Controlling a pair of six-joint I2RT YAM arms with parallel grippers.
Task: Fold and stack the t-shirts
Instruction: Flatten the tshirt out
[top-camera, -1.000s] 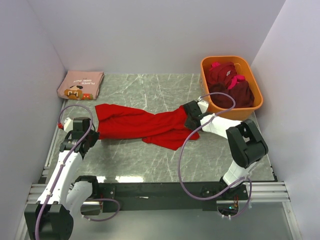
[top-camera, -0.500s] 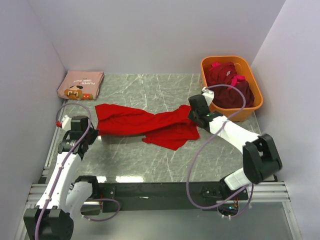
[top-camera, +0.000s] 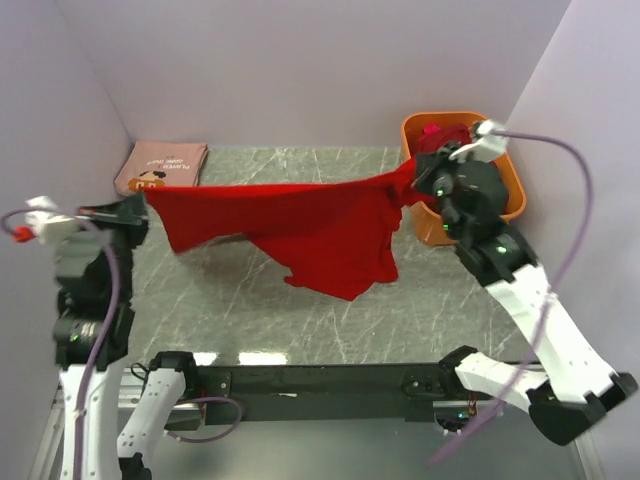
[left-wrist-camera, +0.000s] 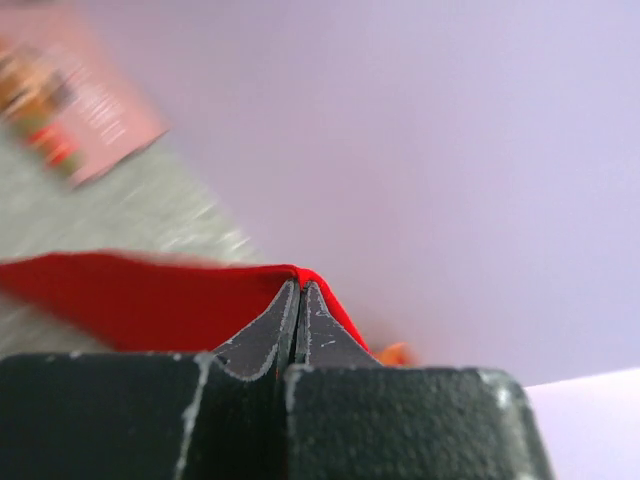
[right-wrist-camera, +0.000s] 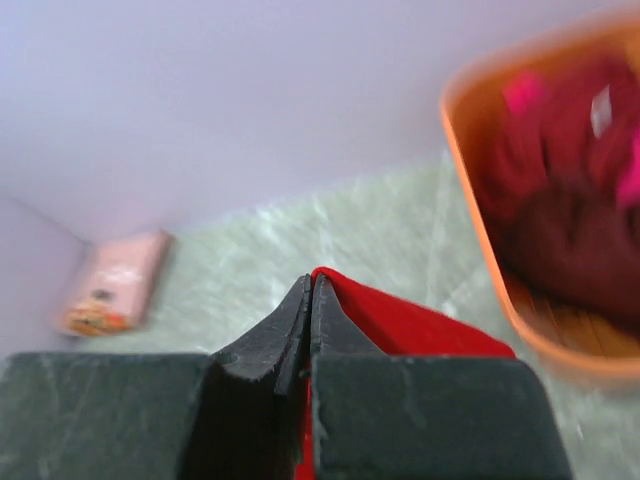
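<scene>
Left gripper (left-wrist-camera: 298, 290) has its jaws pinched tight on a fold of the red t-shirt (top-camera: 300, 225), cloth peaking right at the tips; right gripper (right-wrist-camera: 310, 285) is the same, jaws pressed together with a red edge nipped between them. And up it goes: a second ago that shirt lay crumpled along the marble worktop (top-camera: 300, 320) with both grippers down low at its ends, and now both arms have risen and pulled apart. The top hem is drawn into a nearly straight line in the air from the left side across to the far-right corner, and the body hangs down in a loose point over the middle of the top. The right arm has swung up and outward, so its wrist now sits in front of the orange tub (top-camera: 513, 185). The tub itself hasn't budged from the far-right corner. Inside it, the dark maroon tees (right-wrist-camera: 570, 200) with pink trim are bundled together in a heap, blurred in the right wrist view and partly hidden behind the arm from above. Over in the far-left corner, the dusty-pink tee (top-camera: 160, 168) with the cartoon print lies folded flat where it was, well apart from everything else.
</scene>
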